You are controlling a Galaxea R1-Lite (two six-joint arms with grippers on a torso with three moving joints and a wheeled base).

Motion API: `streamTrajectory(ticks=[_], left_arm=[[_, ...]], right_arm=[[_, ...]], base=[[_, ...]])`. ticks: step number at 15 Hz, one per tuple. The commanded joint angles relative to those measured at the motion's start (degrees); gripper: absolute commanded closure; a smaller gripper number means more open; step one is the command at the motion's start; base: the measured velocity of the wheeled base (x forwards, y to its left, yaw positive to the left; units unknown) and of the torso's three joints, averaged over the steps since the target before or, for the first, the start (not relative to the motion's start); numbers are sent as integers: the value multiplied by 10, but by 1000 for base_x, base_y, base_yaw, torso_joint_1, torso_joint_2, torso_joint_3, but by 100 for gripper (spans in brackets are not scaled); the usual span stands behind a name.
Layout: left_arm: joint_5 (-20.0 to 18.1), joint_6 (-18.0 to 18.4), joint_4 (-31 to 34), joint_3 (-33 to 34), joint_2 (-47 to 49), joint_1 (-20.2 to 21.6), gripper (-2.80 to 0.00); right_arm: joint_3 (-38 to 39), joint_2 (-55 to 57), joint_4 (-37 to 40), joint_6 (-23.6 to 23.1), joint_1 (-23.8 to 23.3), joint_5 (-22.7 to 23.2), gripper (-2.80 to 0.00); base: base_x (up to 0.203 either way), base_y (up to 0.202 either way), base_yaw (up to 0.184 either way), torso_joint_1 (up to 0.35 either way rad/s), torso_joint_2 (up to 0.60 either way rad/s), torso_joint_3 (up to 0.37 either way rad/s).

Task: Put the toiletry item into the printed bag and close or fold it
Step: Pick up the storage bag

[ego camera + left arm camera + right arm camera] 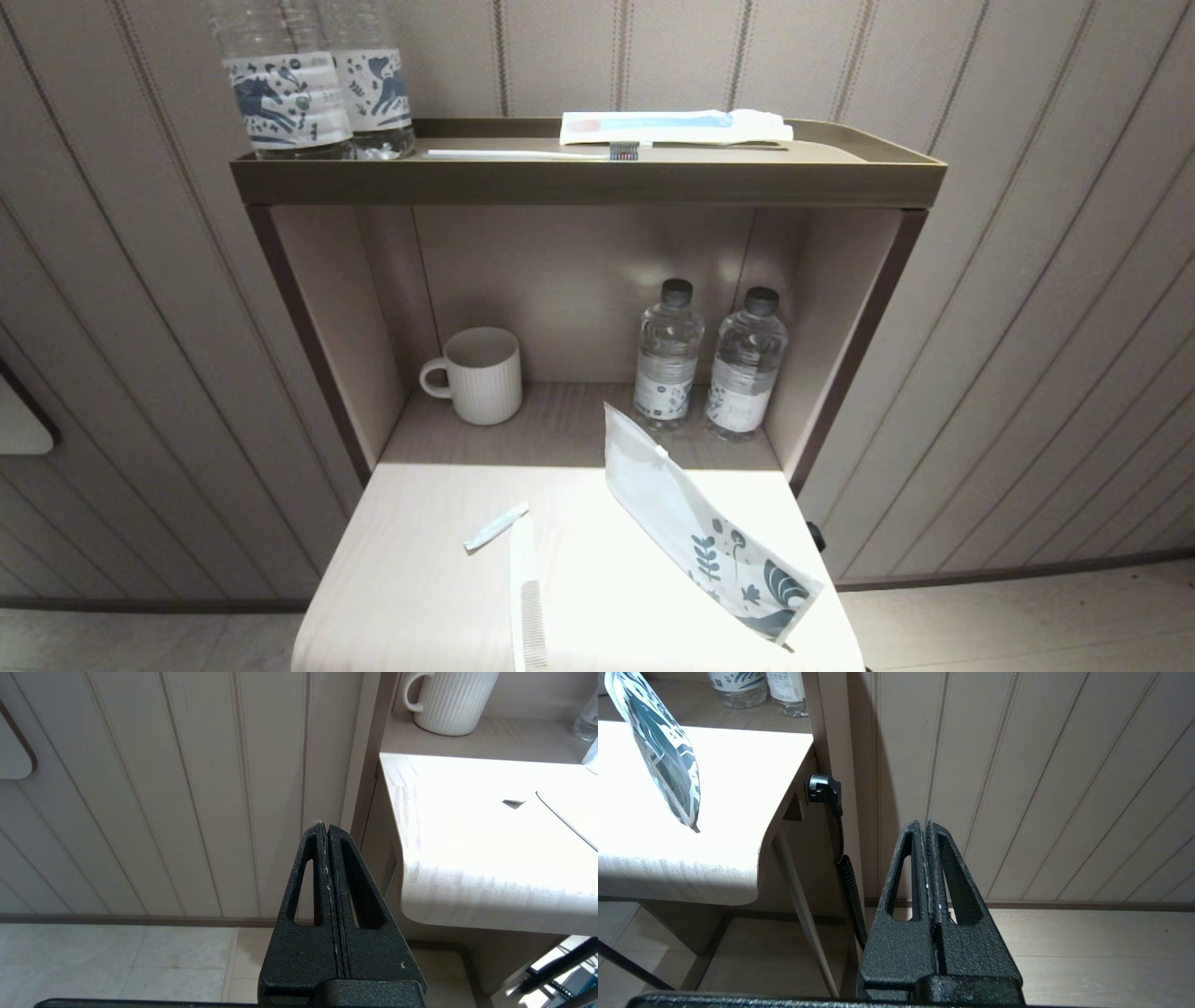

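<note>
The printed bag (695, 532) lies on the worktop (420, 579), long axis running 11 to 5 o'clock; the right hand (924, 828), pinched empty, hangs nearer than the likewise-closed left hand (325, 828)

A ribbed white mug (481, 376) stands far left in the alcove, two water bottles (707, 366) far right.

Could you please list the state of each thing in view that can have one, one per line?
Printed bag: lying on the table, nothing visibly inside.
Small tube: lying loose left of the bag.
Comb: flat at the table's front edge.
Mug: upright.
Capped bottles: upright.
Left gripper: shut, empty, beside the table.
Right gripper: shut, empty, beside the table.
</note>
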Motion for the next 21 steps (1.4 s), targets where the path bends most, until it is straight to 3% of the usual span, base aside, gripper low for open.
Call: streamTrajectory(ticks=[1, 7, 10, 16, 19, 21], left_arm=[[0, 0, 0, 0, 0, 0, 0], [0, 0, 0, 0, 0, -1, 0], [-1, 2, 0, 0, 0, 0, 0], [-1, 2, 0, 0, 0, 0, 0], [-1, 4, 1, 0, 0, 0, 0], [-1, 5, 2, 0, 0, -1, 0]], right_arm=[[0, 1, 0, 0, 0, 0, 0], [0, 1, -2, -7, 0, 1, 0], [-22, 14, 40, -10, 1, 2, 0], [-262, 180, 97, -17, 2, 44, 0], [-345, 292, 104, -18, 2, 57, 0], [-399, 378, 157, -18, 2, 62, 0]], base=[[0, 0, 0, 0, 0, 0], [0, 0, 0, 0, 0, 0], [0, 0, 0, 0, 0, 0], [0, 0, 0, 0, 0, 0], [0, 0, 0, 0, 0, 0], [0, 0, 0, 0, 0, 0]])
